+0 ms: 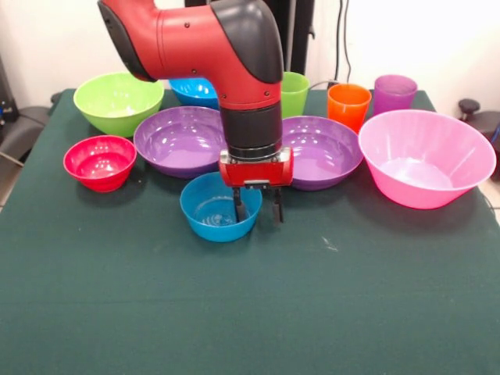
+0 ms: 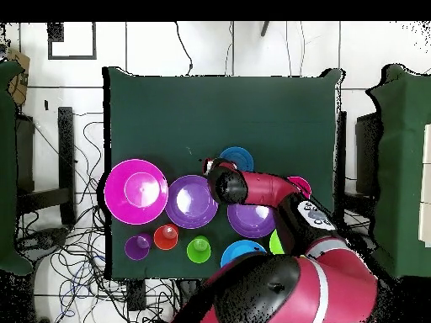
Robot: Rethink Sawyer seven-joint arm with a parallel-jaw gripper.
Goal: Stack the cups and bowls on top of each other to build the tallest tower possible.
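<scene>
My gripper (image 1: pixel 258 208) hangs open over the right rim of a small blue bowl (image 1: pixel 212 209) at the table's middle; one finger (image 1: pixel 239 208) is inside the bowl and the other is outside it. In the overhead view the gripper (image 2: pixel 217 166) is at that bowl's (image 2: pixel 239 156) left edge. Behind it stand two purple bowls (image 1: pixel 178 141) (image 1: pixel 324 150), a red bowl (image 1: pixel 99 162), a lime green bowl (image 1: pixel 117 101), a second blue bowl (image 1: pixel 192 91) and a big pink bowl (image 1: pixel 426 156). The green cup (image 1: pixel 294 94), orange cup (image 1: pixel 348 105) and purple cup (image 1: pixel 394 94) stand upright at the back.
The arm (image 1: pixel 234 62) hides part of both purple bowls and the back blue bowl. All things stand on a dark green cloth (image 1: pixel 250 312). Cables lie on the floor (image 2: pixel 76 252) round the table.
</scene>
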